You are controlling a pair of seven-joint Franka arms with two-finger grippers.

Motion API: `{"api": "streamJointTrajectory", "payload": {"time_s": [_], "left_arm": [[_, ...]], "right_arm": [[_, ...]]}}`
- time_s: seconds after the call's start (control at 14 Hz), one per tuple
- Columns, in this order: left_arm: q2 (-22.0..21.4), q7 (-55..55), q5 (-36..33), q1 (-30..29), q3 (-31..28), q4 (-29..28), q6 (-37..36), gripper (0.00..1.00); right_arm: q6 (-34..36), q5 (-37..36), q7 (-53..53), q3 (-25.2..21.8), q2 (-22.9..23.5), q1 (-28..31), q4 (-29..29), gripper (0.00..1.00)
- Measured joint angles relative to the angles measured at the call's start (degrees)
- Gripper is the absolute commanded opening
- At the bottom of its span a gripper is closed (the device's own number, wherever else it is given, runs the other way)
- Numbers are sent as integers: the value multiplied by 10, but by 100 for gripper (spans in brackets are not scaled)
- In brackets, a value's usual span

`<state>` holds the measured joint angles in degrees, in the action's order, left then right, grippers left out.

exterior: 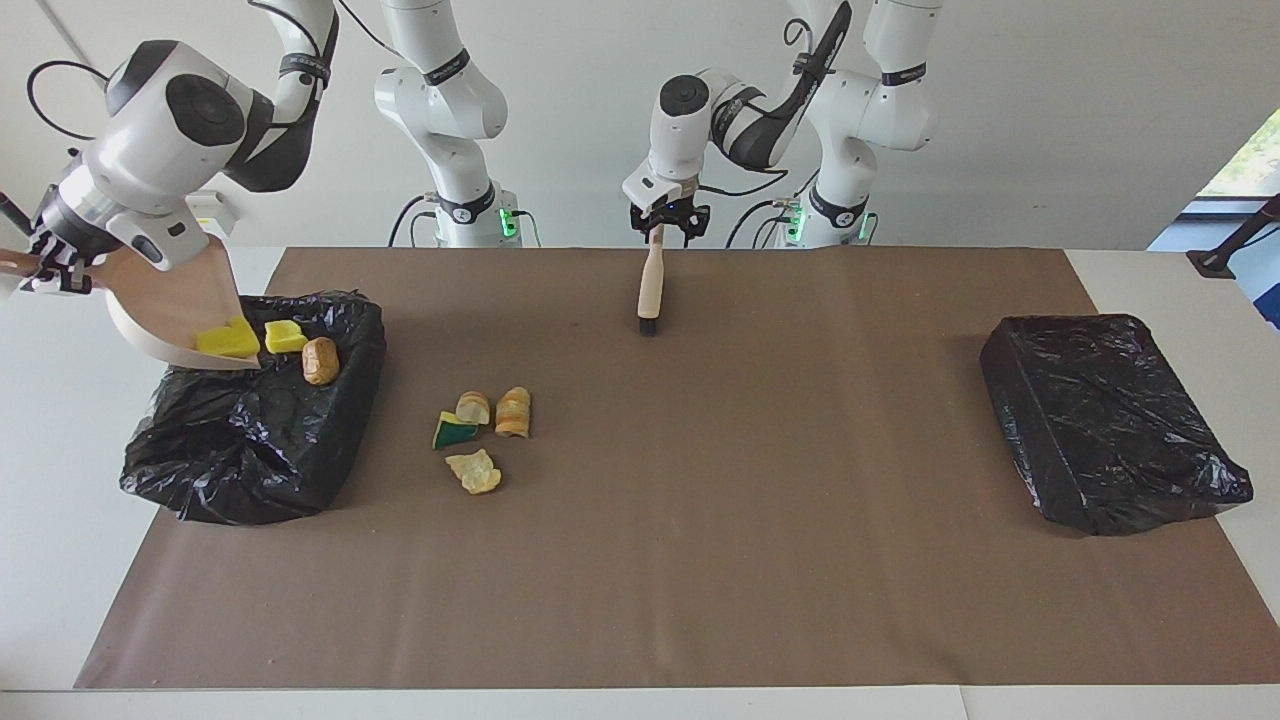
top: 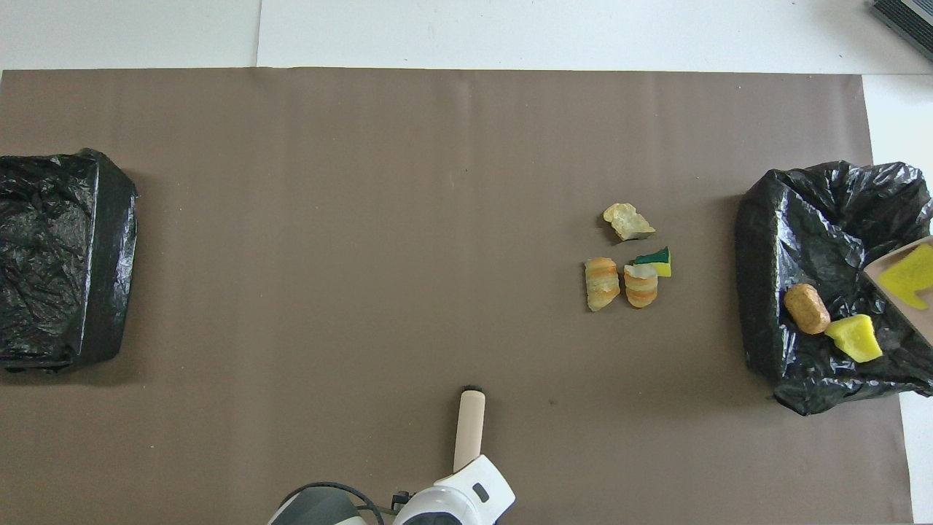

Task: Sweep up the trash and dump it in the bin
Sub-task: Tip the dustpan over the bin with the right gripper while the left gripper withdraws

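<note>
My right gripper (exterior: 50, 268) clamps the dustpan (exterior: 175, 305), tilted over the open bin (exterior: 330, 440) with one yellow foam chunk (exterior: 228, 340) on its lip; another chunk (exterior: 285, 336) and a brown lump (exterior: 320, 361) lie inside. Four scraps (exterior: 485, 430) remain on the mat beside the bin. My left gripper (exterior: 668, 228) is letting go of the brush (exterior: 651, 285), bristles on the mat.

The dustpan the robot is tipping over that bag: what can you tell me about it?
The dustpan looks like a smooth, pinkish-beige plastic scoop with a curved back and a flat lip. The right gripper holds it by its handle end, raised and tilted steeply so the lip points down into the open black bin at the right arm's end of the table. One yellow foam chunk lies at its lip; another chunk and a brown lump lie in the bin beside it.
</note>
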<state>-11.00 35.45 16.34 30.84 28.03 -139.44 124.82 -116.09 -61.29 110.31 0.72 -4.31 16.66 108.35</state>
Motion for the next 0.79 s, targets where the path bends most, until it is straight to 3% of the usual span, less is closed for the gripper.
{"api": "streamJointTrajectory", "payload": {"time_s": [0.22,0.43,0.79], "left_arm": [[-2,-87,-52,-107,-3,110,-82,100],[-1,-158,-84,-204,-7,223,-144,100],[46,-209,-113,-285,-7,420,-272,100]], "right_arm": [[-4,0,6,-5,-28,3,24,0],[-26,-55,-35,-3,-23,-7,53,0],[-33,-104,-63,-1,-17,-19,74,0]]}}
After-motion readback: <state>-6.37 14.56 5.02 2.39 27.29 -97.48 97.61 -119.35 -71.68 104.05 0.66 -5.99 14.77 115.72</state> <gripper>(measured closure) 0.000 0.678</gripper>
